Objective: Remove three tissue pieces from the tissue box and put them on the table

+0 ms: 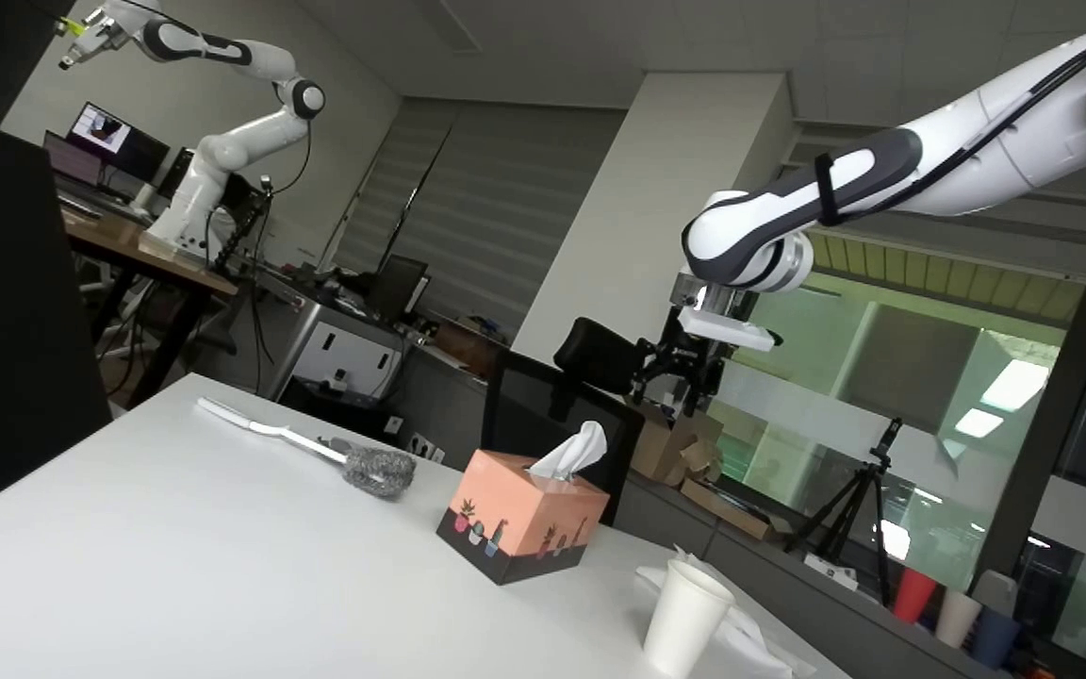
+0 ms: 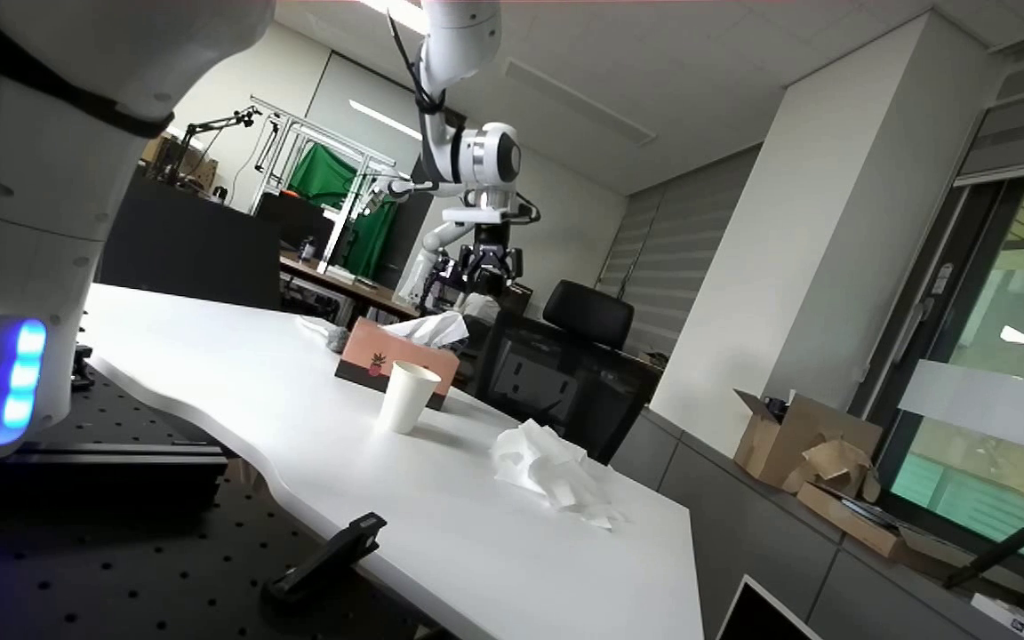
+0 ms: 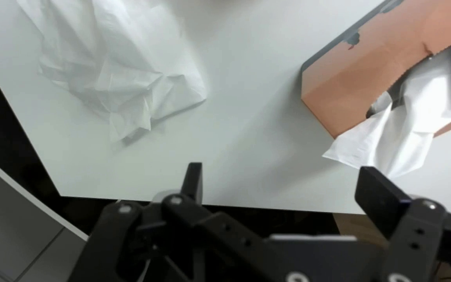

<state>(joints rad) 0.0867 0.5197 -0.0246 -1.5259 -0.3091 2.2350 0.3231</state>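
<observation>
On a white table [image 1: 251, 566], a tissue [image 3: 421, 113] pokes from the top of a salmon-pink tissue box [image 1: 494, 495] and crumpled tissues [image 2: 540, 464] lie near a paper cup [image 2: 406, 402], as a robot hand [image 3: 280, 172] hangs higher, fingers spread apart

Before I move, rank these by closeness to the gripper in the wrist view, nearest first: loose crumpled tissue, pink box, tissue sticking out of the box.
1. Protruding tissue: right side, reaching down toward the gripper.
2. Pink box: upper right, cut off by the picture's edge.
3. Loose crumpled tissue: upper left, lying on the white table.
</observation>
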